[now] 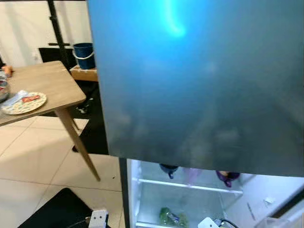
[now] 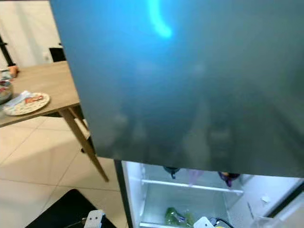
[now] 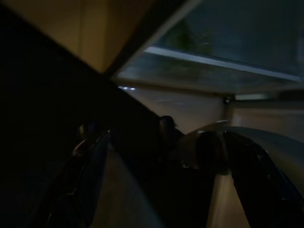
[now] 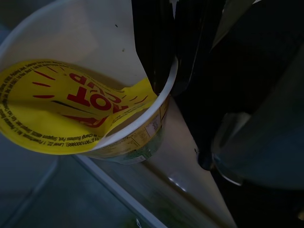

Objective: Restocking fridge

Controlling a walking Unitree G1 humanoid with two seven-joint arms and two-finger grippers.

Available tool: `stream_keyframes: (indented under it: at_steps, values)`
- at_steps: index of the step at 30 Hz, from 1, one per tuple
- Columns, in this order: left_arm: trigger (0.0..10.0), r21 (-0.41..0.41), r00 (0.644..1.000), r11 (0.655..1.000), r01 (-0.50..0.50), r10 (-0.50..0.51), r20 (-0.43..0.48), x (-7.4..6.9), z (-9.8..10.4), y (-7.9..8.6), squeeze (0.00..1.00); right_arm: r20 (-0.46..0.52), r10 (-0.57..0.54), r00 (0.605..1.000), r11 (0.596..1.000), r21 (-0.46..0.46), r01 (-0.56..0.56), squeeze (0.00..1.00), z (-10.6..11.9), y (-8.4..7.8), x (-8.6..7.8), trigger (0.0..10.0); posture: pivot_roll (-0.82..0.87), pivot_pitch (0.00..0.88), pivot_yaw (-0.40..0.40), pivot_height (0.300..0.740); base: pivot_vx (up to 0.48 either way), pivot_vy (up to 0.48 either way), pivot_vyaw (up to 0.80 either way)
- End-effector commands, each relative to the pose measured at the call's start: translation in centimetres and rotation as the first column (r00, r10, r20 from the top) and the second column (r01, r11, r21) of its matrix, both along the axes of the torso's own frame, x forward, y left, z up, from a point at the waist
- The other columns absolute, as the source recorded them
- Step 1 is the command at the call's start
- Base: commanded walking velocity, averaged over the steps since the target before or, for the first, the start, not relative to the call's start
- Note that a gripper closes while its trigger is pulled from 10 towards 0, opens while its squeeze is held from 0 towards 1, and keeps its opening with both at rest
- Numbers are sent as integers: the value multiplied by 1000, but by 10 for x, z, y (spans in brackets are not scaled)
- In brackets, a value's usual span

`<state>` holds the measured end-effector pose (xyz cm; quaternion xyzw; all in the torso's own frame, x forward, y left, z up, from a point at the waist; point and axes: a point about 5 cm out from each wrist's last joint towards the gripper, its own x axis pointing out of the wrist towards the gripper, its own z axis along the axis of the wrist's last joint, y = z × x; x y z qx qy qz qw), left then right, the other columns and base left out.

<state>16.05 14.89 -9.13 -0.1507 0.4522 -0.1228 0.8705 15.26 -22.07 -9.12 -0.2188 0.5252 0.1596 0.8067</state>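
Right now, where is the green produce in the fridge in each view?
Left eye view: bottom centre, below the white shelf edge.
Right eye view: bottom centre.
Left wrist view: maybe the dim green blur.
Right wrist view: cannot tell; cup in the right end effector blocks.
Landmark: white shelf edge.

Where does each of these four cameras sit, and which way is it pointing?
Left eye and right eye: on the head, looking down past the upper fridge door into the open fridge compartment.
Left wrist: along the left claw, dark, toward a fridge shelf.
Right wrist: along the right claw gripping a noodle cup.
Shared: the fridge interior.
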Motion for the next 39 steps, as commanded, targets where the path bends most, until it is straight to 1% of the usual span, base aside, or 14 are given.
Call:
stream_keyframes:
  at_steps: [1,3,8,12,14,17,18,19,20,23,26,27,35,39]
  values:
    - [10000,-2,998,999,48,-48,30,5,3,-5,0,22,21,1000,1000,-1,-21,0,2,3,6,10000,-100,0,-38,740,0,0,0]
    - [10000,-13,990,993,120,-119,81,13,8,-9,0,63,44,997,999,-8,-43,0,7,6,18,10000,-95,0,-40,740,0,0,0]
    - [10000,-22,967,977,212,-206,148,22,15,-12,0,122,74,990,997,-21,-72,0,15,10,37,10000,-95,0,-39,740,0,0,0]
    - [10000,32,898,920,390,-388,206,27,21,-16,0,191,105,976,994,-35,-100,0,28,12,61,10000,-89,0,-40,740,0,0,0]
    - [10000,40,889,912,409,-408,209,27,21,-16,0,198,108,974,994,-36,-103,0,29,12,63,10000,-89,0,-40,740,0,0,0]
    - [10000,96,837,864,495,-503,214,25,22,-16,0,224,123,967,992,-53,-114,0,35,12,72,10000,-79,0,-41,740,0,0,0]
    - [10000,96,837,864,495,-503,214,25,22,-16,0,224,123,967,992,-53,-114,0,35,12,72,10000,-79,0,-41,740,0,0,0]
    - [10000,139,800,829,542,-560,217,24,22,-17,0,232,121,965,992,-63,-109,0,37,11,76,10000,-70,0,-41,740,0,0,0]
    - [10000,139,800,829,542,-560,217,24,22,-17,0,232,121,965,992,-63,-109,0,37,11,76,10000,-70,0,-41,740,0,0,0]
    - [10000,199,755,787,584,-616,224,25,23,-17,0,225,116,967,992,-81,-101,0,38,9,78,10000,-70,0,-41,740,0,0,0]
    - [10000,234,742,774,588,-631,227,26,24,-16,0,222,115,968,992,-85,-98,0,39,7,79,10000,-62,0,-40,735,0,0,0]
    - [10000,290,709,741,606,-668,226,27,25,-15,0,219,112,969,991,-90,-94,0,40,5,79,10000,-62,0,-40,725,0,0,0]
    - [10000,341,694,749,568,-659,291,37,32,-15,0,198,118,973,989,-111,-98,0,40,0,79,10000,-62,0,-40,705,0,0,0]
    - [10000,373,667,752,543,-656,353,48,41,-19,0,177,128,976,983,-151,-102,0,42,-7,80,10000,-62,0,-40,680,0,0,0]
